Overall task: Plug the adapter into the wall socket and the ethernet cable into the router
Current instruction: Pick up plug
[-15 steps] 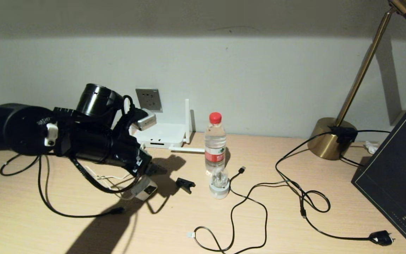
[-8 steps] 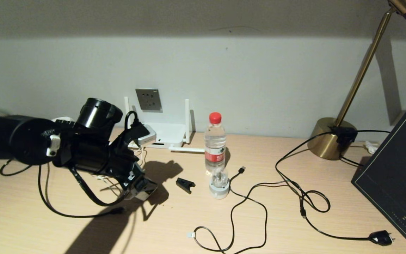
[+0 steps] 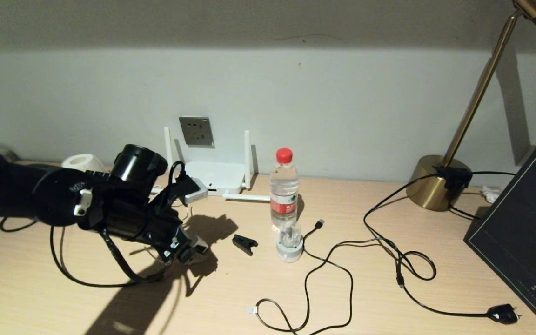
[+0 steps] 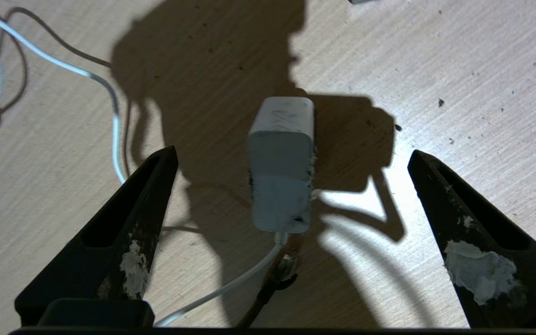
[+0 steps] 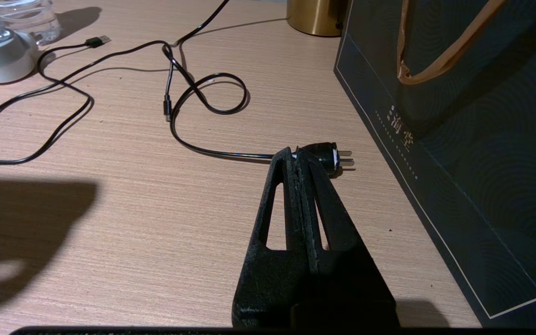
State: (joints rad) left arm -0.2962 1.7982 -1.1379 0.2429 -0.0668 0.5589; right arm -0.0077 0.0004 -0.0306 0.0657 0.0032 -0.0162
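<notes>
The adapter (image 4: 281,163), a white cube on a thin white cord (image 4: 115,121), lies on the wooden table. My left gripper (image 4: 293,152) hangs open just above it, one black finger (image 4: 147,195) on each side, not touching it. In the head view that gripper (image 3: 189,251) covers the adapter. The ethernet cable's clear-tipped plug (image 4: 281,271) lies just in front of the adapter, to its left; its black cable (image 3: 86,282) loops across the table's left. The grey wall socket (image 3: 196,131) sits on the wall above the white router (image 3: 217,177). My right gripper (image 5: 296,156) is shut and empty beside a black mains plug (image 5: 328,158).
A water bottle (image 3: 284,186), a small glass piece on a white base (image 3: 290,244) and a black clip (image 3: 244,243) stand mid-table. Thin black cables (image 3: 324,260) sprawl to the right. A brass lamp base (image 3: 435,181) and a dark bag (image 3: 524,232) are at the far right.
My left arm has sunk lower, bringing the open gripper down around the adapter. The router, partly covered before, now shows more fully.
</notes>
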